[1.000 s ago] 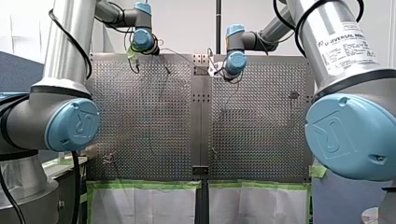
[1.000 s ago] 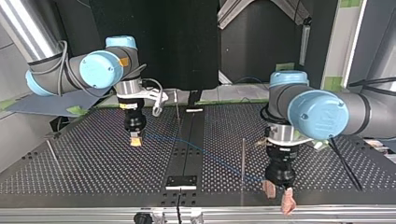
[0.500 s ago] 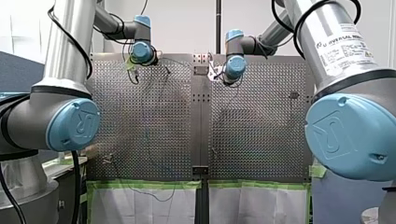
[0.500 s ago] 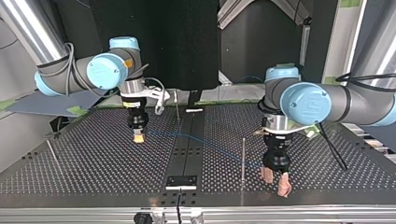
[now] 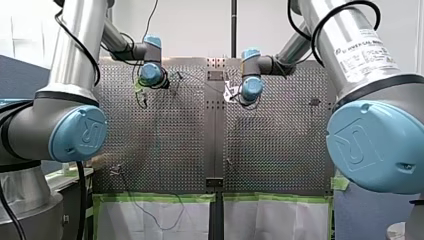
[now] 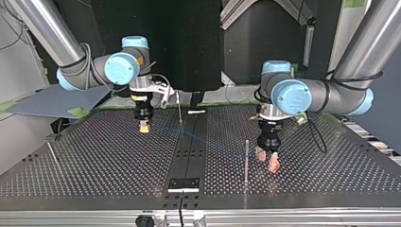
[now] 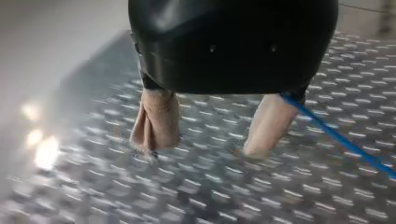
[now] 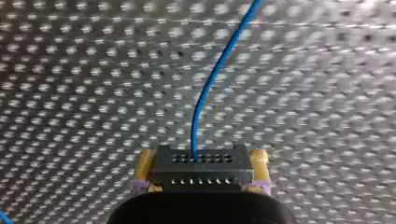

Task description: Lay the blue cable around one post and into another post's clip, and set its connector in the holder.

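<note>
The metal table [image 6: 94, 161] has many little holes. My right gripper [image 8: 201, 163] pinches the connector [image 8: 201, 175]; my left gripper [image 7: 203, 147] is spread apart.

Top view, clock centred on plate [image 6: 184, 183] at table's [image 6: 94, 165] near edge: right gripper [image 6: 143, 128] at 11 o'c, far post [image 6: 179, 108] at 12, near post [image 6: 246, 158] at 2. Left gripper [image 6: 267, 161] just beside near post, btwn 2 and 3. Leaning rod [image 6: 52, 153] well apart at 9. Connector [image 8: 201, 168] sits btwn right gripper's fingers. Cable [image 6: 213, 144] leaves it straight ahead, crosses table's middle to near post, passing just beside one left gripper finger [image 7: 271, 126].
</note>
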Robot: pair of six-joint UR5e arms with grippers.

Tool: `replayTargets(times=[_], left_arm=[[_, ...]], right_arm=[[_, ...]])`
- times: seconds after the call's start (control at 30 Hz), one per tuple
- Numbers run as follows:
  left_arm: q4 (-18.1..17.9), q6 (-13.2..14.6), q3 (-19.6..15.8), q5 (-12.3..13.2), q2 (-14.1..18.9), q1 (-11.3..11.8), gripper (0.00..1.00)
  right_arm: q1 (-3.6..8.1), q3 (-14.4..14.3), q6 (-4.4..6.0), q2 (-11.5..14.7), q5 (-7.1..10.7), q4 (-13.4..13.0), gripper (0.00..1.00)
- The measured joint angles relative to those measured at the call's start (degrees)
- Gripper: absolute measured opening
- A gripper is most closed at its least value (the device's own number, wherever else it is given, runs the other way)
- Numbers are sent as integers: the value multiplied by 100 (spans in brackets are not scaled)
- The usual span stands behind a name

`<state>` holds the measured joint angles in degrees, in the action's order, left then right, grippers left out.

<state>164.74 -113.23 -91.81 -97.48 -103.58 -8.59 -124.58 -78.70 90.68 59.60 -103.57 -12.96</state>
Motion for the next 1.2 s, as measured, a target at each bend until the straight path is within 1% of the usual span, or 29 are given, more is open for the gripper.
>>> replayTargets(times=[0.13, 0.27, 0.33, 0.4, 0.47, 0.53, 0.67, 0.77, 0.87, 0.97, 1.07, 1.2], left_arm=[[-55, 49, -207, 4, -83, -13, 100], [-104, 52, -313, 41, -101, -8, 100], [-111, 58, -329, 47, -102, -9, 100], [-114, 60, -335, 49, -102, -9, 100], [-115, 60, -335, 48, -103, -10, 100], [-114, 65, -335, 42, -104, -13, 100], [-115, 65, -337, 27, -104, -19, 100], [-120, 61, -337, 19, -104, -21, 100], [-123, 58, -339, 16, -104, -19, 100], [-132, 55, -339, 15, -104, -9, 100], [-181, 36, -338, 18, -104, 6, 100], [-233, -14, -337, 21, -104, 48, 100]], right_arm=[[40, -45, 48, -185, -79, 2, 0], [161, -167, 149, -357, -104, -111, 0], [221, -244, 203, -400, -100, -187, 0], [302, -338, 265, -425, -74, -283, 0], [399, -442, 329, -437, -5, -386, 0], [487, -533, 352, -442, 74, -477, 0], [715, -766, 334, -450, 261, -709, 0], [836, -925, 326, -455, 336, -869, 0], [917, -1070, 314, -458, 379, -1014, 0], [992, -1215, 253, -465, 395, -1160, 0], [1038, -1354, 205, -495, 397, -1299, 0], [1077, -1526, 180, -618, 396, -1471, 0]])
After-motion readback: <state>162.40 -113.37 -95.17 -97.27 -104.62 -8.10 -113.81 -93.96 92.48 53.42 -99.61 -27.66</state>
